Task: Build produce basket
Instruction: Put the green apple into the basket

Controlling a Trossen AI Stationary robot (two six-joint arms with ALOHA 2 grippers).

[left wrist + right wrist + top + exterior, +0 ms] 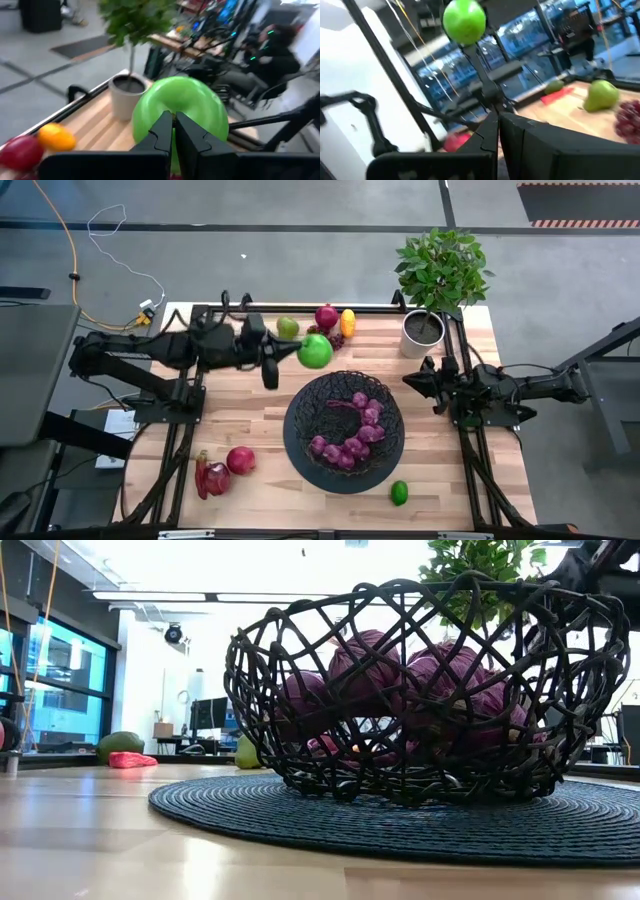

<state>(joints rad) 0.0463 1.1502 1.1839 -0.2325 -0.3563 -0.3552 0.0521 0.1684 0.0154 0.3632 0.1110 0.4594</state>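
Observation:
The black woven basket [300, 442] [560, 660] sits on a round dark mat at the table's middle, with purple onions [352, 442] [375, 670] inside. My left gripper [297, 353] [174, 131] is shut on a bright green apple [315, 351] [200, 107] [464, 21], just past the basket's far rim. My right gripper [418, 379] [498, 131] is shut and holds nothing, right of the basket. A green pear [288, 327], a red fruit [326, 316] and an orange-yellow fruit [347, 322] lie at the far edge. A red pepper [210, 477], a red apple [240, 460] and a lime [399, 492] lie near. My left gripper has the green apple at the free ends of its fingers [162, 131], which close on the dimple [173, 114] in the side that faces the gripper. The fingertips hide what they pinch. They come level, from the table's left. The apple is lifted clear of the table.
A small grey pot with a green plant [423, 330] [122, 95] stands at the far right corner. The dark mat [300, 815] spreads around the basket. Bare wood lies left of the basket [240, 410]. Black frame rails run along the table's sides.

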